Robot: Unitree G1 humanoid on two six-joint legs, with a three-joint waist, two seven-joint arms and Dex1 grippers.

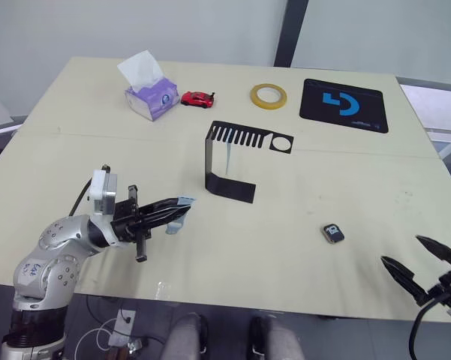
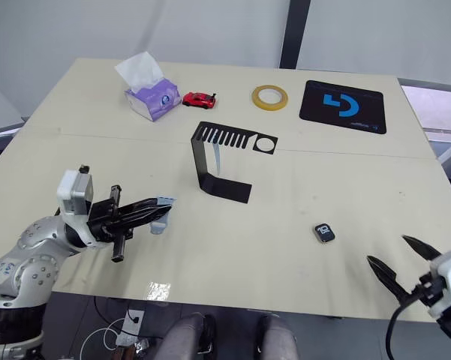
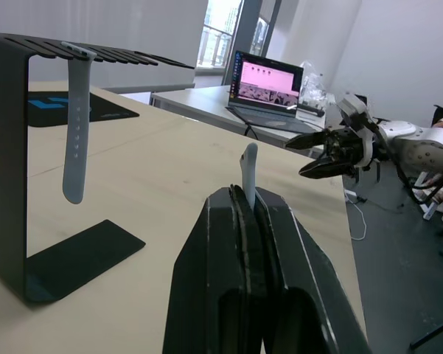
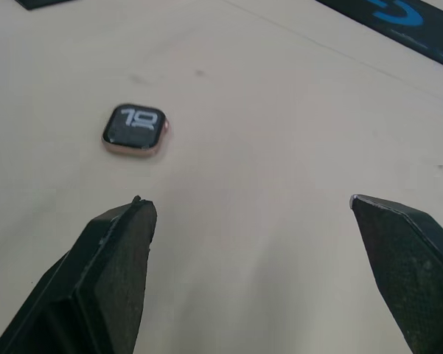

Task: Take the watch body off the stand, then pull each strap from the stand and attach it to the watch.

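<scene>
Left gripper [image 1: 181, 212]: clenched on one pale blue-grey strap [image 3: 248, 175], held above the counter [image 1: 285, 255] near its front left, short of the stand's foot; the strap's tip pokes out past the fingertips.
Right gripper [image 1: 411, 262]: released, its two black fingers spread wide, low over the front right corner of the counter.
Watch body [image 4: 135, 130]: lying flat, screen up with light digits, on bare counter just ahead of the right gripper, well apart from the stand.
Stand [image 1: 229, 161]: upright at mid-counter, between the two grippers, slotted top plate with round hole reaching toward the right.
Second strap [image 3: 74, 125]: hanging straight down from a slot in the top plate, beside the upright, above the foot.
Far edge: purple tissue box [image 1: 151, 97], red toy car [image 1: 198, 98] just beside it, yellow tape roll [image 1: 269, 95], black mouse pad [image 1: 344, 105] with blue logo, all well behind the stand.
Obstacles: nothing lies between either gripper and the watch body.
Beyond the counter: open laptop [image 3: 269, 85] on another desk.
</scene>
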